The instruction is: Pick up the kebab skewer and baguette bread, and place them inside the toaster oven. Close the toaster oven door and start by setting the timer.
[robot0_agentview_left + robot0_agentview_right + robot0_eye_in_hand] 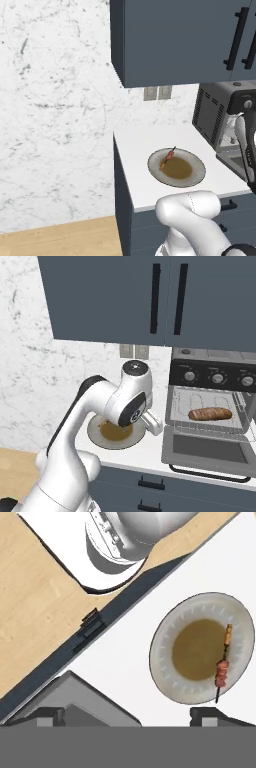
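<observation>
The kebab skewer [222, 671] lies along one edge of a grey plate [165, 662] on the white counter, also seen in the left base view as skewer [167, 159] on plate [195, 177]. The baguette bread [210, 414] rests on the wire rack inside the toaster oven [215, 363]. The toaster oven door [207, 448] hangs open and flat. Three pale knobs [217, 378] line its dark panel; which one is the timer I cannot tell. My gripper [127, 717] is open and holds nothing, hovering above the counter between plate and oven.
Dark upper cabinets [150, 296] hang over the counter and oven. A marble wall [55, 100] rises to the left. The counter's front edge with a drawer handle [90, 624] drops to a wooden floor [35, 602]. My own arm [115, 406] covers part of the plate [102, 438].
</observation>
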### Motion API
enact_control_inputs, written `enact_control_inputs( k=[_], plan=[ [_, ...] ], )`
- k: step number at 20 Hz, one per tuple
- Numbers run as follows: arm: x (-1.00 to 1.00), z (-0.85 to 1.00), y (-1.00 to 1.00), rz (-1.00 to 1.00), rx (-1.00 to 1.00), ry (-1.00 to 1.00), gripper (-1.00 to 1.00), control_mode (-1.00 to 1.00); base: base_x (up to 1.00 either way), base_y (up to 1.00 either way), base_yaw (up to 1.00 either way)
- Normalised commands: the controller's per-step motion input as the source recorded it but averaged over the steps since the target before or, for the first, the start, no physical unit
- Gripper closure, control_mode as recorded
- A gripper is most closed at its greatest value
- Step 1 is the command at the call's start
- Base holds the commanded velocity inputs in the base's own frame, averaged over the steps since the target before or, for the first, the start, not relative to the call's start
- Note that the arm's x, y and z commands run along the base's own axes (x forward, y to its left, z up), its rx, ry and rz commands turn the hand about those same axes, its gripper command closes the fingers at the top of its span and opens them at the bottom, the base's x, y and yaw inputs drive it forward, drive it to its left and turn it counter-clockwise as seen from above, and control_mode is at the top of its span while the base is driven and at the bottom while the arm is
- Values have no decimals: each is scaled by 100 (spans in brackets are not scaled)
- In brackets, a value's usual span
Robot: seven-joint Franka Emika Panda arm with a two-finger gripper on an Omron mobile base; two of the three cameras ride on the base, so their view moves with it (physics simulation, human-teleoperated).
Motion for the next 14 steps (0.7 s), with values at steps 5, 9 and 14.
enact_control_inputs(
  k=[5, 9, 14],
  plan=[
    [4, -30, 89, 0, -1, 6, -100, -100, 0, 0, 0],
    [23, -30, 71, 0, 0, -3, -100, -100, 0, 0, 0],
    [50, -10, 69, 0, -6, 0, -100, -100, 0, 0, 0]
  ],
)
